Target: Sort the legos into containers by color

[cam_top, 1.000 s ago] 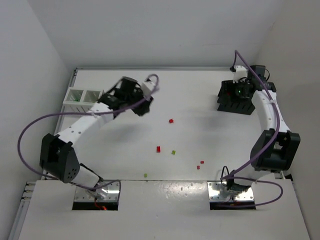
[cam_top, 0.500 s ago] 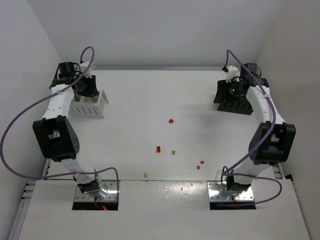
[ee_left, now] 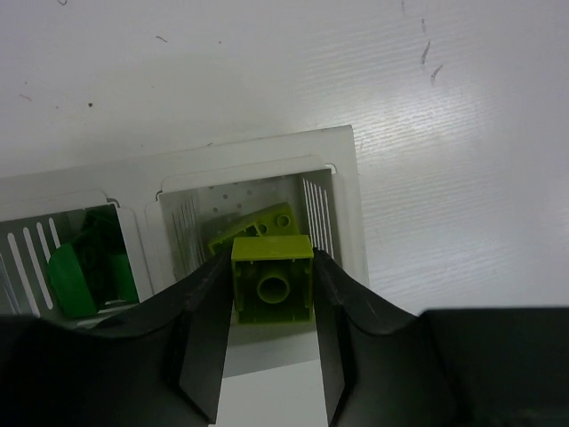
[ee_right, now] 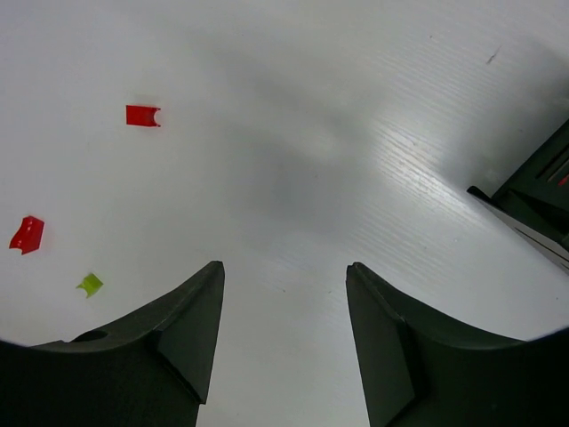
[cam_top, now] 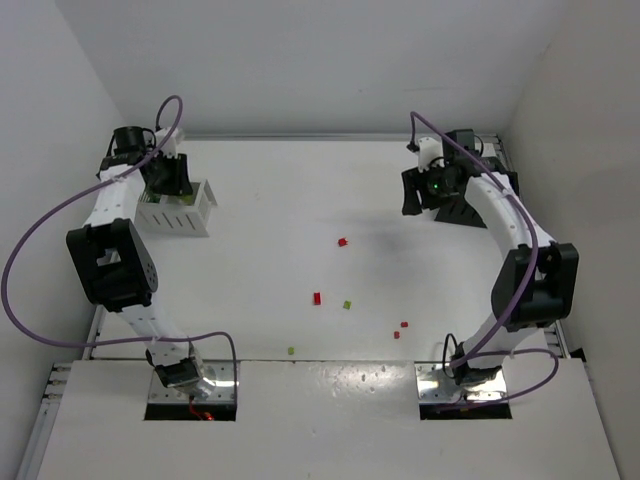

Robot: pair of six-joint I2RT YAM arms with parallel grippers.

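My left gripper hangs over the white slatted bin at the far left. In the left wrist view it is shut on a yellow-green brick above the bin's right compartment, which holds another yellow-green piece. The left compartment holds green bricks. My right gripper is open and empty above bare table, just left of the black bin. Loose on the table are red bricks and a yellow-green bit.
A small green bit lies near the front edge, and another red bit beside it to the right. The right wrist view shows two red pieces, a yellow-green one and the black bin's corner. Walls close the table.
My left arm swung from the middle-left of the table to over the white bin and stays there. My right gripper moved left, away from the black bin.
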